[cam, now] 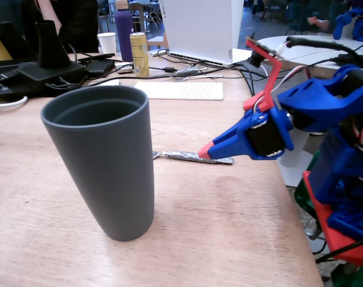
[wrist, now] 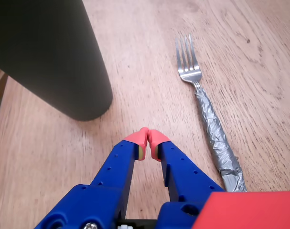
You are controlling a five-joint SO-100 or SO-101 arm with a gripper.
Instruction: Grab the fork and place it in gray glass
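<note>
Hovering: claw [wrist: 148, 136] tips pressed together, holding nothing | fork [wrist: 209, 119] flat on worktop [wrist: 259, 57], just right of claw in wrist view, long axis roughly along claw's reach, tines ahead | gray glass [wrist: 49, 52] ahead-left, upright

A matt, smooth dark-gray finish was shown by the gray glass [cam: 103, 161]. Shiny bare metal was seen on the fork [wrist: 209, 119], its handle wrapped in crinkled foil. The surface [cam: 229, 227] was grained wood; glossy plastic formed the gripper [wrist: 147, 138].
</note>
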